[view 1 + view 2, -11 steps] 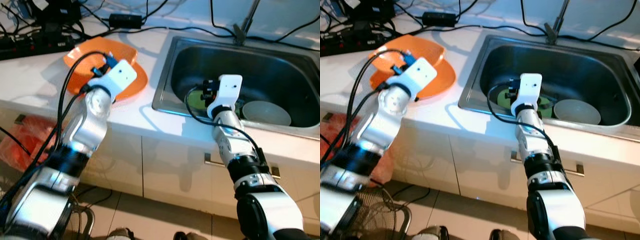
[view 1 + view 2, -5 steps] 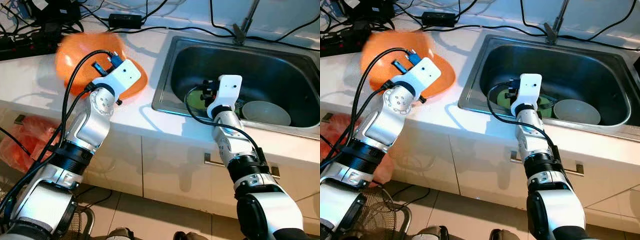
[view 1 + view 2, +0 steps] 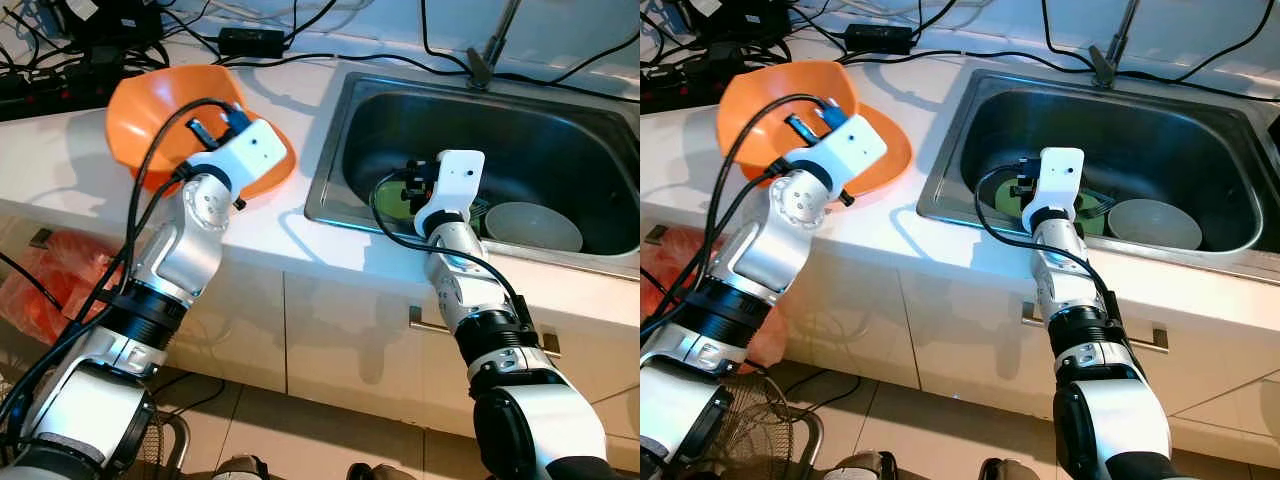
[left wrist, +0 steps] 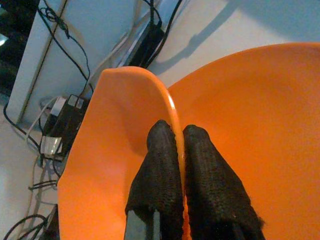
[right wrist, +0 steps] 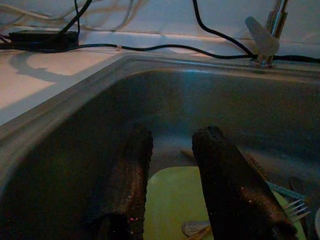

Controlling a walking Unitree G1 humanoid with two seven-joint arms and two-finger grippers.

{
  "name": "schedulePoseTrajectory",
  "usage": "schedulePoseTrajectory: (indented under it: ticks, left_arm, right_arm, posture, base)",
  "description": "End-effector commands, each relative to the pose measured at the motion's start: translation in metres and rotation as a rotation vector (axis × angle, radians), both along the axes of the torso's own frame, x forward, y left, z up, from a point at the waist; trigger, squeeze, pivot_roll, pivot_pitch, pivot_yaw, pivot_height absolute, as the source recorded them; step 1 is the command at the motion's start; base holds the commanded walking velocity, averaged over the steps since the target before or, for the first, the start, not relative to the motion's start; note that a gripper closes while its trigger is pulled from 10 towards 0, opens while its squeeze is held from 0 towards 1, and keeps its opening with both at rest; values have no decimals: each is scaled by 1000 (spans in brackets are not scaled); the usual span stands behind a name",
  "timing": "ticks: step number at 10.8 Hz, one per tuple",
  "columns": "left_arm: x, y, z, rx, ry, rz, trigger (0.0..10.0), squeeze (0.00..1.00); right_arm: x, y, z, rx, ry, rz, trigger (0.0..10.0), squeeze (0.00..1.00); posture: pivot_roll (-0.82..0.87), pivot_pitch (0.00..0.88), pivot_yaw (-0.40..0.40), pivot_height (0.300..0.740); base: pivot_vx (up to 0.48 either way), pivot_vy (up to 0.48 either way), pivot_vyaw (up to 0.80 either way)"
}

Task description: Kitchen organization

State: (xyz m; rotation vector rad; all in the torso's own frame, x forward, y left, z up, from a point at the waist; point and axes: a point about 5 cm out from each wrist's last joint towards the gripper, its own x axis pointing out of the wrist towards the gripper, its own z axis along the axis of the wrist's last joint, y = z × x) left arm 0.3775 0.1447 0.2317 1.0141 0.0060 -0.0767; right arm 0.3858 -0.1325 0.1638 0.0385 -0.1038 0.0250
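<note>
My left gripper [image 4: 180, 137] is shut on the rim of an orange bowl [image 3: 160, 105], one finger inside and one outside. The bowl is lifted and tilted over an orange plate [image 3: 272, 168] that lies on the white counter [image 3: 70, 170] left of the sink. My right gripper [image 5: 172, 145] hangs open inside the steel sink [image 3: 560, 130], just above a green plate [image 5: 167, 200] with a fork [image 5: 295, 207] and other cutlery on it. A pale bowl [image 3: 533, 225] sits in the sink to the right of the green plate.
The faucet [image 3: 492, 50] stands behind the sink. Black cables, a power strip [image 3: 60, 85] and an adapter [image 3: 250, 40] crowd the back of the counter. A red bag [image 3: 45, 285] hangs below the counter at the left.
The left gripper has raised the orange bowl off the orange plate and tipped it up toward the back left. The right arm has stayed still in the sink.
</note>
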Motion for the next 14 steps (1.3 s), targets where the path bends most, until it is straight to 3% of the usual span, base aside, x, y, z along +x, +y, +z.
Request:
schedulePoseTrajectory:
  ticks: [1, 2, 3, 4, 5, 8, 11, 14]
  left_arm:
    - [1, -3, 4, 40, -17, -24, 0, 0]
    - [1, -5, 9, 108, -55, -43, 0, 0]
    - [-2, -16, 21, 295, -170, -127, 0, 0]
    - [-4, -23, 25, 356, -224, -172, 4314, 0]
    - [-5, -27, 27, 388, -247, -199, 10000, 0]
    - [-5, -39, 23, 431, -270, -268, 10000, 0]
    - [-6, -57, 18, 441, -315, -348, 10000, 0]
    - [-6, -75, -7, 441, -282, -428, 10000, 0]
  right_arm:
    - [-2, -4, -7, 18, 31, -21, 10000, 0]
    - [-2, -5, -8, 19, 31, -23, 10000, 0]
    - [-2, -5, -8, 22, 30, -25, 10000, 0]
    - [-2, -5, -8, 22, 30, -26, 10000, 0]
    - [-2, -5, -8, 22, 30, -26, 10000, 0]
    - [-1, -5, -2, 48, 14, -25, 10000, 0]
    - [6, -12, 25, 261, -33, -14, 10000, 0]
    - [8, -5, 56, 467, -83, 86, 10000, 0]
  posture:
    - [92, 83, -33, 740]
    - [92, 83, -33, 740]
    - [92, 83, -33, 740]
    - [92, 83, -33, 740]
    - [92, 83, -33, 740]
    - [92, 82, -34, 740]
    - [82, 76, -34, 740]
    - [68, 70, -32, 740]
  base:
    - [0, 0, 0]
    - [0, 0, 0]
    - [0, 0, 0]
    - [0, 0, 0]
    - [0, 0, 0]
    - [0, 0, 0]
    - [0, 0, 0]
    - [0, 0, 0]
